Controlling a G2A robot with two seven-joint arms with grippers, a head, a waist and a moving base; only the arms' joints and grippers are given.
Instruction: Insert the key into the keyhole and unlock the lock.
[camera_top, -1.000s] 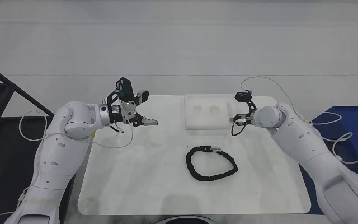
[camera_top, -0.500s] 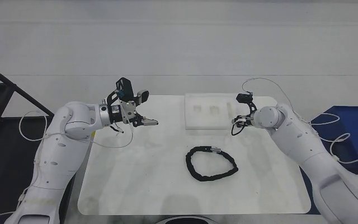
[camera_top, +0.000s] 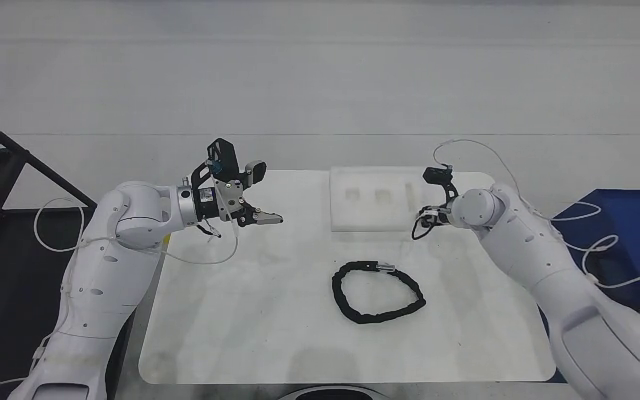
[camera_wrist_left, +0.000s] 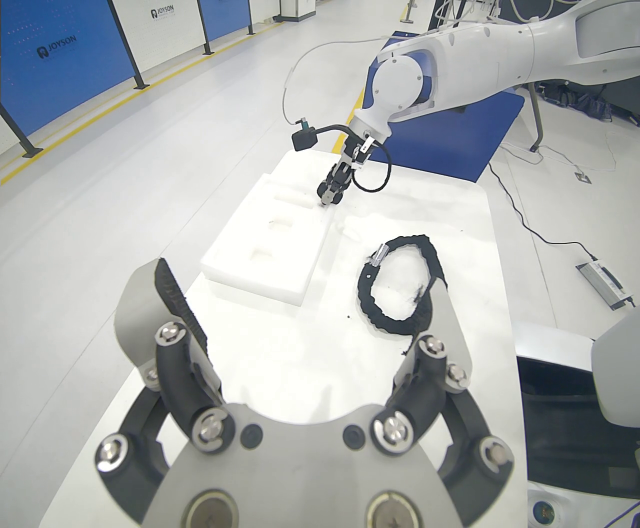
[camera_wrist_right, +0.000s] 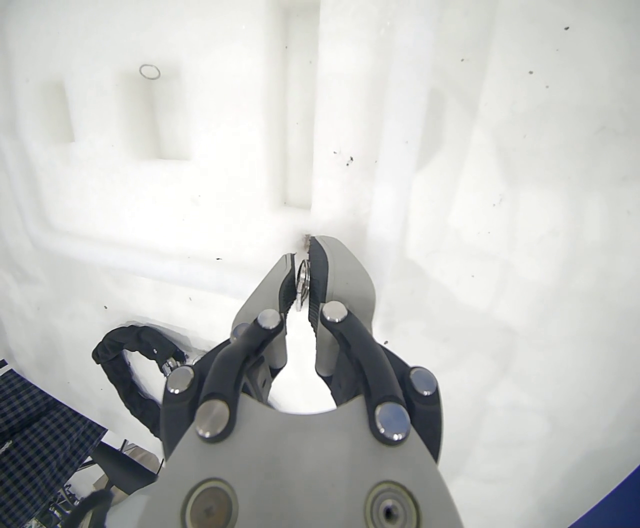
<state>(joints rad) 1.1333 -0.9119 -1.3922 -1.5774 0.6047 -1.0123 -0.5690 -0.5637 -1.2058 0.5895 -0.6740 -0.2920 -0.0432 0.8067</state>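
Key (camera_wrist_right: 302, 285) sits pinched by its head in the right gripper (camera_wrist_right: 300, 262) at the foam tray's (camera_top: 370, 215) edge, likely leaving its blade free for the chain lock (camera_top: 378, 292) lying nearby, while the left gripper (camera_wrist_left: 300, 285) hangs open.

Top view, middle of the frame, on the table (camera_top: 250, 320): chain lock (camera_top: 378, 292). Directly above it in the frame, by the table's upper edge: foam tray (camera_top: 370, 200). Left of the tray and well apart from it, over the table's upper left part: left gripper (camera_top: 268, 218). At the tray's right edge, tips close to the foam: right gripper (camera_top: 418, 212), key (camera_wrist_right: 302, 282) clamped in it.
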